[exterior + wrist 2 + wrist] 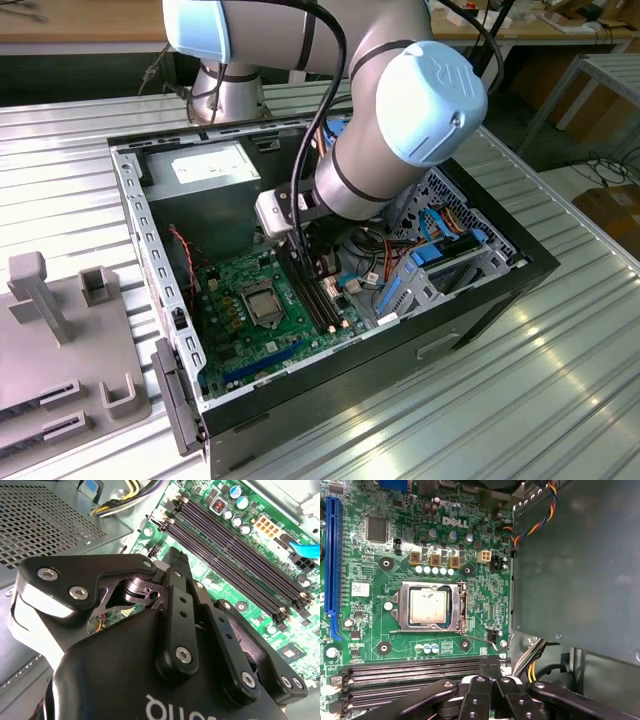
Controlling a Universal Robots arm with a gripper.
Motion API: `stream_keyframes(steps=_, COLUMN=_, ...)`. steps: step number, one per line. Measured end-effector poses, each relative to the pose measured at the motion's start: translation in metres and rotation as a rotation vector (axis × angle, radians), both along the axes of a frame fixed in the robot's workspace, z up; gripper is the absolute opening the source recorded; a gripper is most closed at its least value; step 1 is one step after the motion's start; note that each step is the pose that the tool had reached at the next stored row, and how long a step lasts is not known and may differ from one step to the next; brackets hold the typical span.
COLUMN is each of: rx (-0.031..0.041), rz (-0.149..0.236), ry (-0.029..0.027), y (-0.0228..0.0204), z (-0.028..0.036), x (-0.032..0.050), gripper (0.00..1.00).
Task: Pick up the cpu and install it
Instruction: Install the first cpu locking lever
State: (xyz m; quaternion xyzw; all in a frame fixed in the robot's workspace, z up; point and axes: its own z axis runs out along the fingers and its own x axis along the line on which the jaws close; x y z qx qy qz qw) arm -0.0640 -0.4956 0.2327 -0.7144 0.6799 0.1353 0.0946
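cpu (427, 606) sits flat in the motherboard socket frame (461, 607), light, stiff, fragile underneath (take opposite edges, not the lid), gripper (489, 666) pressed together, empty, over the RAM slots (410, 669).

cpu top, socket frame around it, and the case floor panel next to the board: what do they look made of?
cpu: matte silver-grey metal lid, by its dull, faintly smudged sheen.
Socket frame: bright stamped steel, likely plated; its edges glint and a thin wire lever runs beside it.
Case panel: flat grey sheet metal, probably painted or galvanised; even dull surface with soft reflections.
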Motion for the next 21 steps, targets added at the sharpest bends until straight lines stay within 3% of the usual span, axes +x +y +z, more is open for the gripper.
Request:
stream_keyframes(steps=14, rx=0.0025, rz=0.000, ry=0.0000, y=0.0120, z=0.0004, x=0.0001, gripper=0.11)
stream_keyframes(steps=21, rx=0.0026, rz=0.000, ry=0.0000, y=0.0182, z=0.0036, x=0.0002, gripper=0.11)
